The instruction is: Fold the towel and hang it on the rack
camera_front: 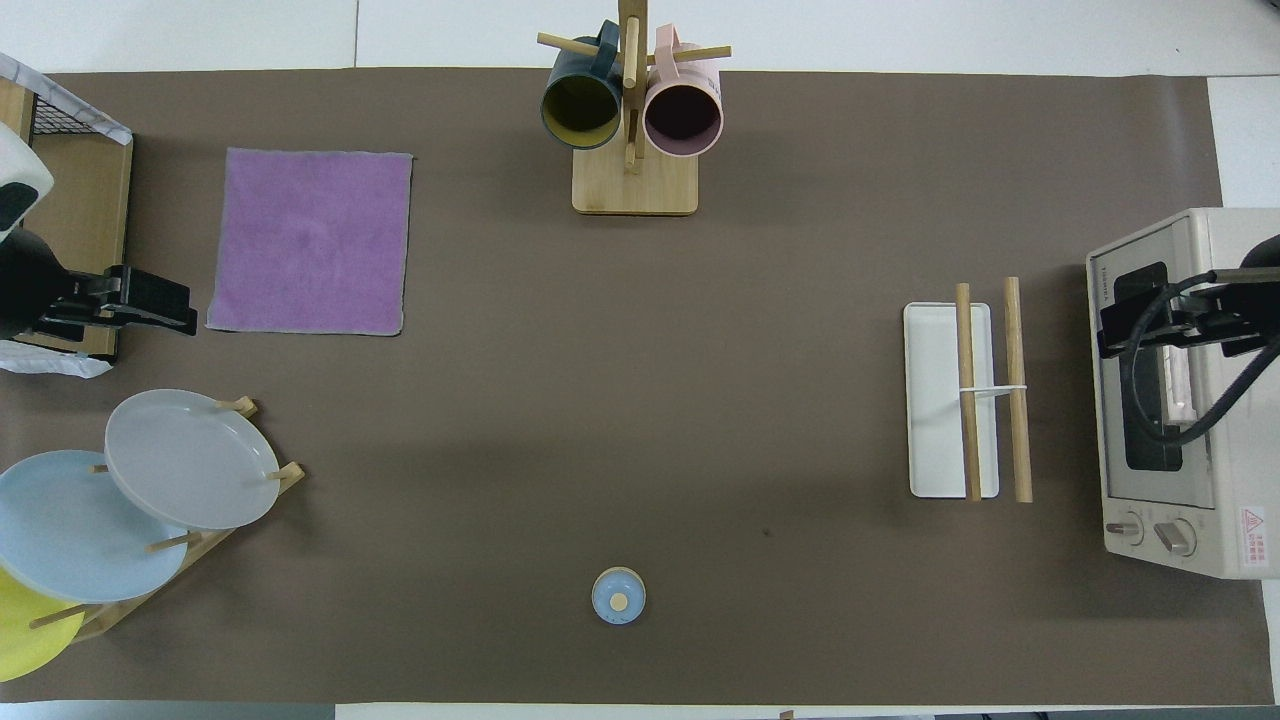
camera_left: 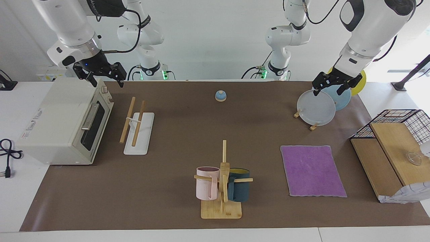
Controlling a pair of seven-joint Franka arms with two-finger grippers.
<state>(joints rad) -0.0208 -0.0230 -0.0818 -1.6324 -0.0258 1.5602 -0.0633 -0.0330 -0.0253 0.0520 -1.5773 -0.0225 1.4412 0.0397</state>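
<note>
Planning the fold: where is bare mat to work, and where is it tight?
Widest bare mat lies between the towel, rack, mug stand and bell. It is crowded between rack and oven, and near the plate stand.

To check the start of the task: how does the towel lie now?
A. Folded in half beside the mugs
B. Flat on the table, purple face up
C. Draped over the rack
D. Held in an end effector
B: the towel lies spread flat and unfolded, purple face up, apart from the rack.
</note>
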